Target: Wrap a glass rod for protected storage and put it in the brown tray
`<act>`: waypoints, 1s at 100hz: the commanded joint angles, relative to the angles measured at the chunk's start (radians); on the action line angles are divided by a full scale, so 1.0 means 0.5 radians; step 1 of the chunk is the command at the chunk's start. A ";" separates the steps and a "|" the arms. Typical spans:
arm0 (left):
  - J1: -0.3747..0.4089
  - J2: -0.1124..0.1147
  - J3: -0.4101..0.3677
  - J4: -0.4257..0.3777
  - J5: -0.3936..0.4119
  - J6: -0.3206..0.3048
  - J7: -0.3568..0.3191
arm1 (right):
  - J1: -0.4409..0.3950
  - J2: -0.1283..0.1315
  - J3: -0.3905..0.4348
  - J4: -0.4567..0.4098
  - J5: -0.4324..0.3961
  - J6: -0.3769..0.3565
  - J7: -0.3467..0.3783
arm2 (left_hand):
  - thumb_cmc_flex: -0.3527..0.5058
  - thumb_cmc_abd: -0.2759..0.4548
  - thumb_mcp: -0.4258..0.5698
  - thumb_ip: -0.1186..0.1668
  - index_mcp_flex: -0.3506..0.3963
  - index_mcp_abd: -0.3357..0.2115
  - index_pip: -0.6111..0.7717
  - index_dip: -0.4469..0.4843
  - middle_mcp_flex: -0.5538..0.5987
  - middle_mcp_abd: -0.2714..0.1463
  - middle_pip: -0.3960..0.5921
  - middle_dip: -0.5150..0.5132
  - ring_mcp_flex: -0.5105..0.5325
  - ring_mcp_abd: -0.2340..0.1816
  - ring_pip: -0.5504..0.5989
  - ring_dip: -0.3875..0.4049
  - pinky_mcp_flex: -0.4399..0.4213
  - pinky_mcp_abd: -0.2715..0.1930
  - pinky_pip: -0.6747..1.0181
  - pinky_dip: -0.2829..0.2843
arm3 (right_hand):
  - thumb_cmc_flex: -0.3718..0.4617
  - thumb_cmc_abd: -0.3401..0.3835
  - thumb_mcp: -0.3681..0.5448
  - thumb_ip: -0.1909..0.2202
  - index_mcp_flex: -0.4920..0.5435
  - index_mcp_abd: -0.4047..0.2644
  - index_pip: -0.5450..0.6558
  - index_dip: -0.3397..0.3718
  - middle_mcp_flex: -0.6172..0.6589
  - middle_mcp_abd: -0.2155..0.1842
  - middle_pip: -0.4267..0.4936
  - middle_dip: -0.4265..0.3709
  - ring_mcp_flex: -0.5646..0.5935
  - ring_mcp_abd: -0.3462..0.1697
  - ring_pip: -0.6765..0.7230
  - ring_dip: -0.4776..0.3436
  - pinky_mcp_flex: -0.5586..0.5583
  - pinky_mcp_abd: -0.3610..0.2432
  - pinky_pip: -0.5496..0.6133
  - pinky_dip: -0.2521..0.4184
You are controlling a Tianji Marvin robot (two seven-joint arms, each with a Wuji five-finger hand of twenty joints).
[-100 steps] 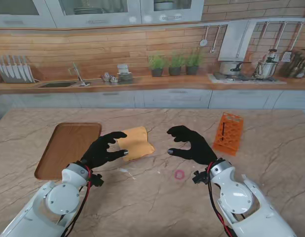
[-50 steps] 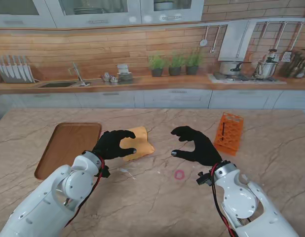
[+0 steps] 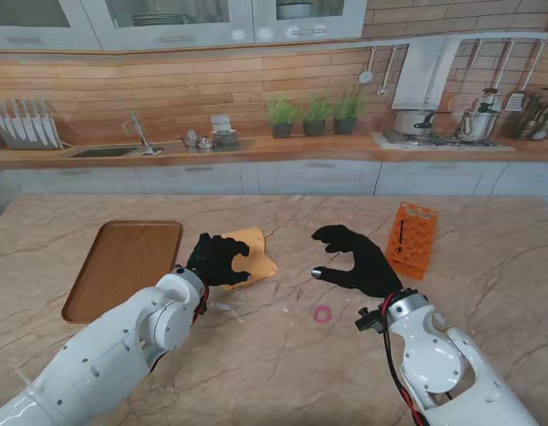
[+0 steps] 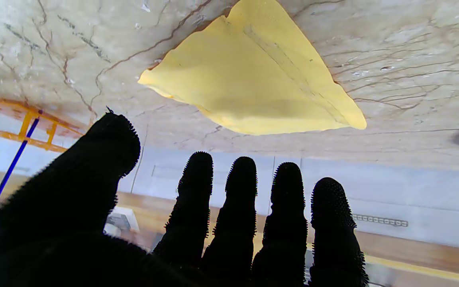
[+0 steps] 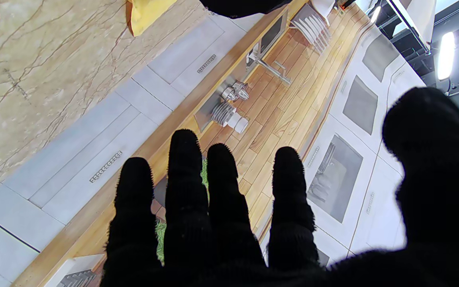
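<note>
My left hand [image 3: 216, 258] is over the near-left part of the folded yellow cloth [image 3: 253, 255], palm down. In the left wrist view its fingers [image 4: 242, 207] are extended side by side with small gaps, thumb out to the side; nothing is between them, and the cloth [image 4: 253, 75] lies flat on the marble table [image 3: 283, 355] beyond the tips. Can't tell from the stand view whether the fingertips touch the cloth.

My right hand [image 3: 354, 260] hovers right of the cloth, well apart from it, curled into a loose C with the thumb opposing the fingers. Nothing is held; the right wrist view shows the fingers [image 5: 185, 187] apart and the thumb off to one side.

The cloth is folded into a rough wedge with a ridge running along it. The glass rod itself is visible in the orange rack, so it isn't inside the fold.

The brown tray [image 3: 123, 266] is left of the cloth, just beside my left hand. An orange rack [image 3: 410, 240] stands far right, near my right hand. A small pink ring [image 3: 323, 313] lies on the table nearer to me, between the two arms.
</note>
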 commanded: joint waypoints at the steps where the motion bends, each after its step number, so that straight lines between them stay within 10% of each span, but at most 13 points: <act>1: -0.028 -0.036 0.023 0.023 -0.022 0.008 -0.011 | -0.005 -0.010 -0.006 -0.007 0.003 0.003 -0.002 | -0.025 -0.003 0.036 0.028 -0.020 0.042 0.079 0.025 0.009 0.028 0.064 0.033 -0.053 0.014 0.044 0.039 -0.042 -0.028 0.074 0.045 | -0.031 0.020 -0.011 0.061 0.027 -0.035 -0.035 0.006 0.023 -0.024 0.022 0.022 -0.013 -0.016 0.024 0.018 0.005 0.000 0.041 0.054; 100: -0.380 -0.162 0.536 0.469 -0.118 0.130 0.095 | -0.028 -0.013 -0.007 -0.001 0.026 -0.006 -0.009 | -0.083 -0.021 0.085 0.025 -0.015 0.058 0.175 0.043 0.054 0.045 0.153 0.074 -0.021 0.050 0.144 0.069 -0.057 -0.005 0.170 0.079 | -0.023 0.015 -0.001 0.066 0.039 -0.034 -0.039 0.013 0.038 -0.023 0.025 0.028 -0.004 -0.013 0.035 0.027 0.008 0.004 0.054 0.059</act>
